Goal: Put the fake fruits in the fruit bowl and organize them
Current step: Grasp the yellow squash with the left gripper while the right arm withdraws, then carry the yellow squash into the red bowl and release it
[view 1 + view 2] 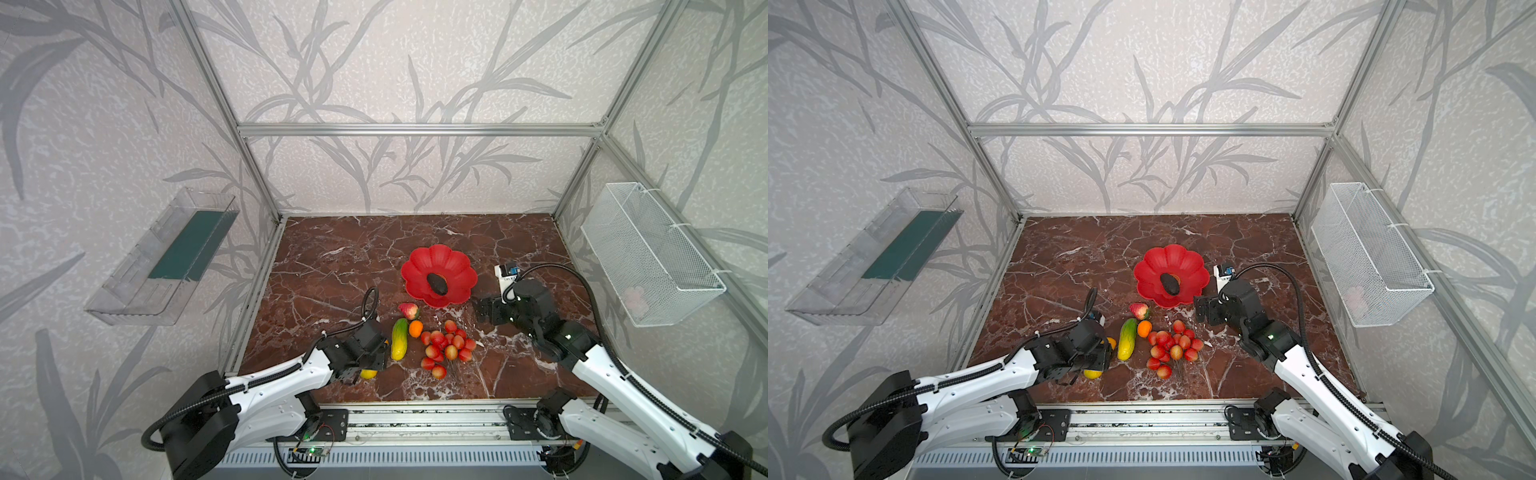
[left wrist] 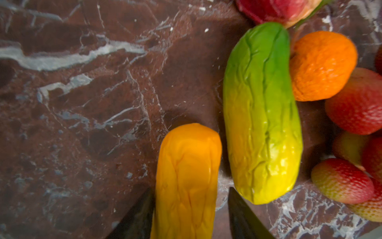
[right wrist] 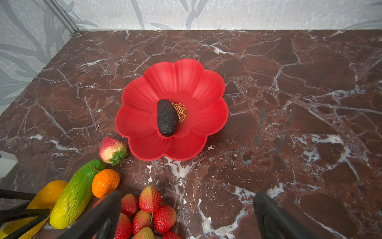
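The left wrist view shows the left gripper [image 2: 190, 191] straddling the yellow fruit [image 2: 186, 178]: one finger [image 2: 142, 215] lies against its side, a strip of table [image 2: 82, 103] shows between it and the other finger, so the fingers are not clenched on it. In both top views the wrist covers this, and only the fruit's ends peek out [image 1: 368, 373]. Just outside that second finger lies the green fruit [image 2: 260, 115], with the orange ball [image 2: 322, 66] touching its far side and the strawberry [image 3: 112, 150] beyond its green tip. The right wrist view shows the right gripper [image 3: 188, 195] spread wide and empty, the berry cluster [image 3: 148, 207] beside and partly behind one finger [image 3: 103, 215]. Ahead of these fingers sits the bowl [image 3: 175, 78], holding the dark oval [image 3: 167, 118], which half covers the gold emblem [image 3: 183, 111]. A mesh basket [image 1: 648, 249] and a clear tray [image 1: 166, 257] hang on the side walls, well apart from both grippers
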### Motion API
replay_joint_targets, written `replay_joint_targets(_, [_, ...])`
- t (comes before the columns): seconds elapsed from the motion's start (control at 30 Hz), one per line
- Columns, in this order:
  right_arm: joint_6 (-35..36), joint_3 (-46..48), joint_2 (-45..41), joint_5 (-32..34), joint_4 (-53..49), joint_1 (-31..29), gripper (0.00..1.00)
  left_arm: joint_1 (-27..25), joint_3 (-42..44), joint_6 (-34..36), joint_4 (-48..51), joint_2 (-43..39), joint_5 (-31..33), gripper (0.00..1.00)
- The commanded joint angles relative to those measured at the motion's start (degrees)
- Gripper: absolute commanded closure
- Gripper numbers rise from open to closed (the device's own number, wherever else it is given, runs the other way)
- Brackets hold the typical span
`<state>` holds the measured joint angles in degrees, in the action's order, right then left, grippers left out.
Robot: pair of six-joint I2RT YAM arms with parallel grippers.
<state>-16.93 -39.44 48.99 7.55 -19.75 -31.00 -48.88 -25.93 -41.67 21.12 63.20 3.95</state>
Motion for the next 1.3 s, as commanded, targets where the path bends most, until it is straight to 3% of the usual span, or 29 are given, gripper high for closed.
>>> replay_joint_targets(0.0, [-0.8, 1.0, -2.9, 1.4, -2.0, 0.3, 0.01, -0.2, 1.3, -2.6, -2.1, 0.5, 1.5, 0.51])
replay_joint_targets(0.23, [-0.8, 1.9, -6.7, 2.8, -3.7, 0.3, 0.01, -0.1, 0.5, -0.9, -1.6, -1.1, 2.7, 0.61])
replay_joint_targets(0.5, [-1.0, 2.5, -9.0, 3.5, -4.7, 0.5, 0.01, 1.0, -10.0, 5.5, -2.9, -5.3, 4.4, 0.61])
replay_joint_targets(0.83, [-1.8, 3.1, -13.1, 3.7, -8.8, 0.5, 0.01, 6.9, -33.1, 15.5, -8.6, 19.8, -2.9, 0.63])
replay_joint_targets(1.03, [-2.3, 3.5, -17.4, 4.2, -12.2, 0.5, 0.01, 12.0, -45.8, 14.8, -9.4, 35.4, -7.4, 0.66])
replay_joint_targets(1.27, [-1.2, 2.1, -19.0, 4.9, -14.9, 0.6, 0.01, 12.9, -55.3, 14.8, -9.1, 47.3, -7.0, 0.66])
